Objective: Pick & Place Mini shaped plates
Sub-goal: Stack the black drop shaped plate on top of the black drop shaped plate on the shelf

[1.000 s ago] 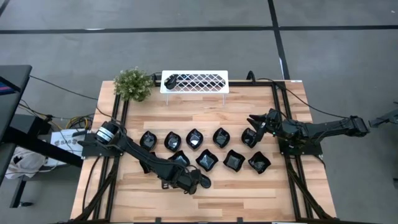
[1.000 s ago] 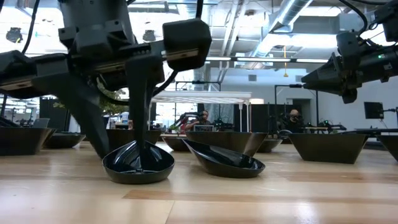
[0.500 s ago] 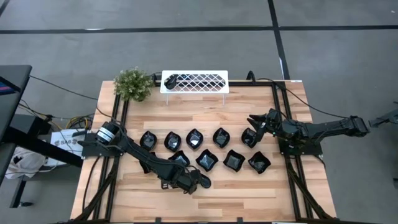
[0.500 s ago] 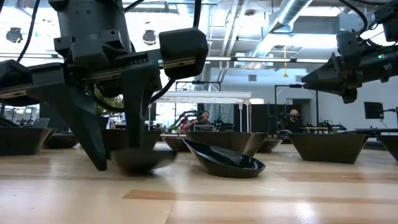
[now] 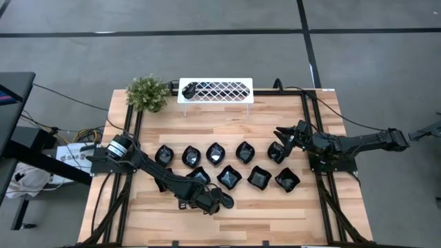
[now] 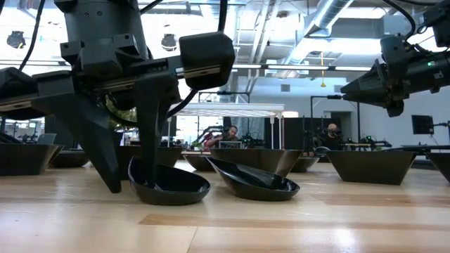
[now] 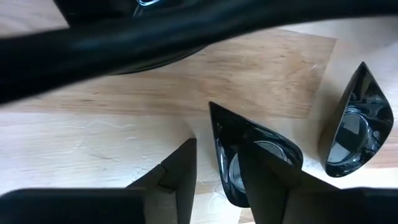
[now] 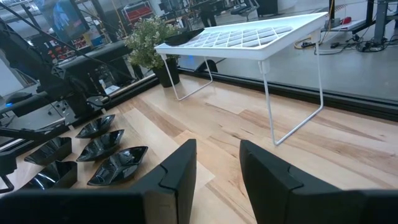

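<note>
Several glossy black mini plates [image 5: 216, 153] lie in two rows on the wooden table. My left gripper [image 7: 217, 186] points down over one teardrop-shaped plate [image 6: 169, 186] near the table's front. It is open, with one finger inside the plate and the other outside, and the plate's rim [image 7: 216, 146] stands between them. This plate rests on the table, slightly tipped. My right gripper [image 8: 217, 186] hovers open at the table's right, above the rows [image 5: 279, 132], with nothing between its fingers. My left gripper comes at the plate from above, pointing down. One finger [image 6: 151, 151] stands inside the bowl, against its inner wall near the rim. The outer finger [image 6: 104, 158] stands apart from the rim, with bare wood showing between them. The plate's underside stays on the table.
A white lattice rack [image 5: 216, 90] stands at the far edge with one dark plate [image 5: 191, 87] on it. A small potted plant [image 5: 147, 93] stands to its left. A second plate [image 6: 253, 183] lies close by, to the right of the one my left gripper works on. Bare wood lies along the near edge.
The plate under my left gripper has slid a little toward the table's right edge and tipped, its left rim now higher. The finger that stood in the bowl's middle is now by its left wall. My right arm has kept still.
</note>
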